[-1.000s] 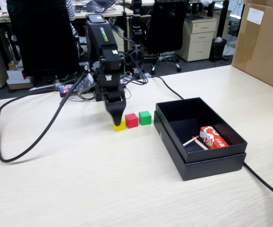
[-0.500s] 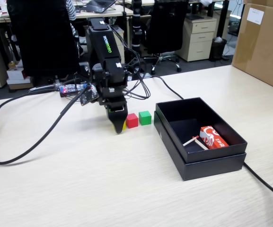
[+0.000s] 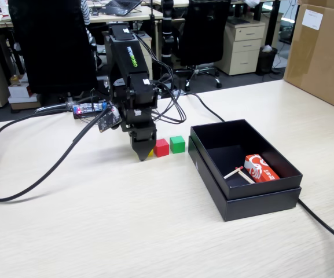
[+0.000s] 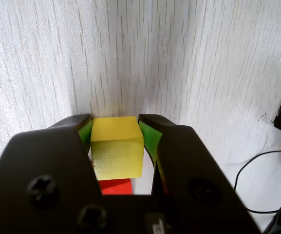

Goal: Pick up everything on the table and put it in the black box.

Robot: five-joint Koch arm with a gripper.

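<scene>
We see the gripper (image 4: pixel 115 127) clamped on the yellow cube (image 4: pixel 116 146), tip at the table (image 3: pixel 126 220); red cube (image 3: pixel 161 147) beside it, then green cube (image 3: pixel 177 143), black box (image 3: pixel 259 200) nearby.

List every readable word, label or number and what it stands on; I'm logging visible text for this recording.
Green lettering on the arm's upper link: too blurred to read.
Red-and-white packet in the black box: white print, unreadable.
White label on the brown carton: too small to read.
Wrist view: no text.
</scene>
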